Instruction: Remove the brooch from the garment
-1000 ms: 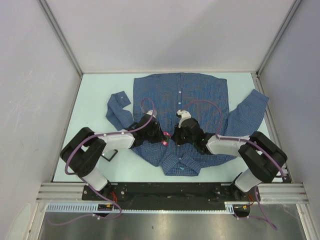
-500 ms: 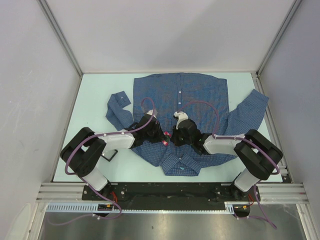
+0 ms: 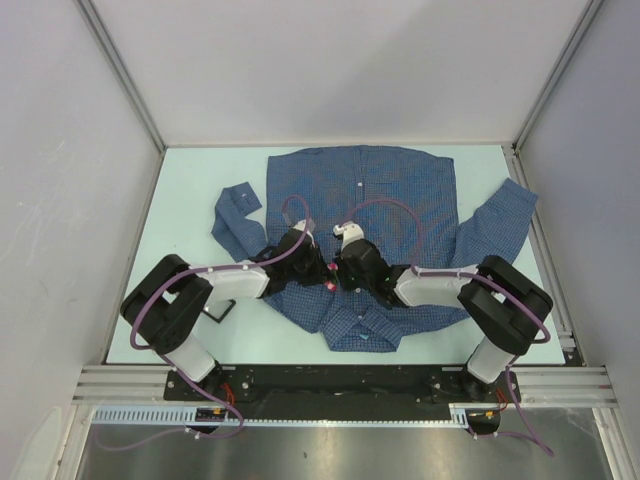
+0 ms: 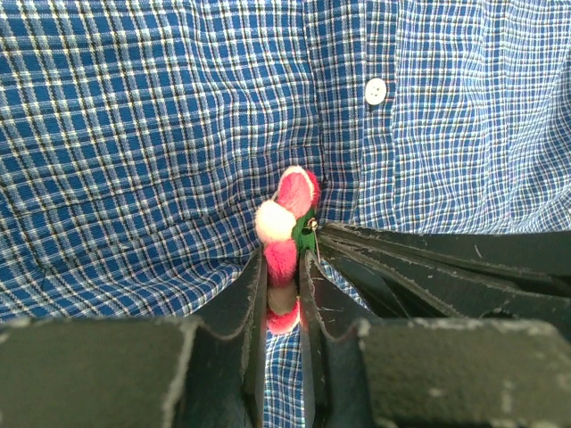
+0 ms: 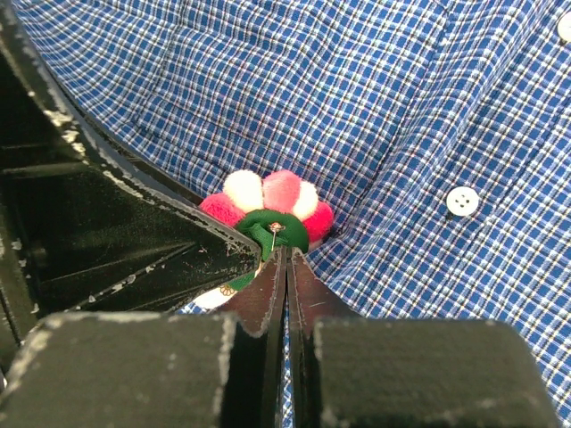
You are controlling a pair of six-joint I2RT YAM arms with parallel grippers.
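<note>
Your left gripper (image 4: 283,272) clamps the brooch (image 4: 287,209) on the garment (image 4: 134,134); your right gripper (image 5: 286,260) (jaws together) touches its green backing (image 5: 266,226).

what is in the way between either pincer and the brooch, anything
Nothing visible. The brooch sits between the fingers of the left pincer, and the tips of the shut right pincer meet its green back. Only the garment lies behind it.
</note>
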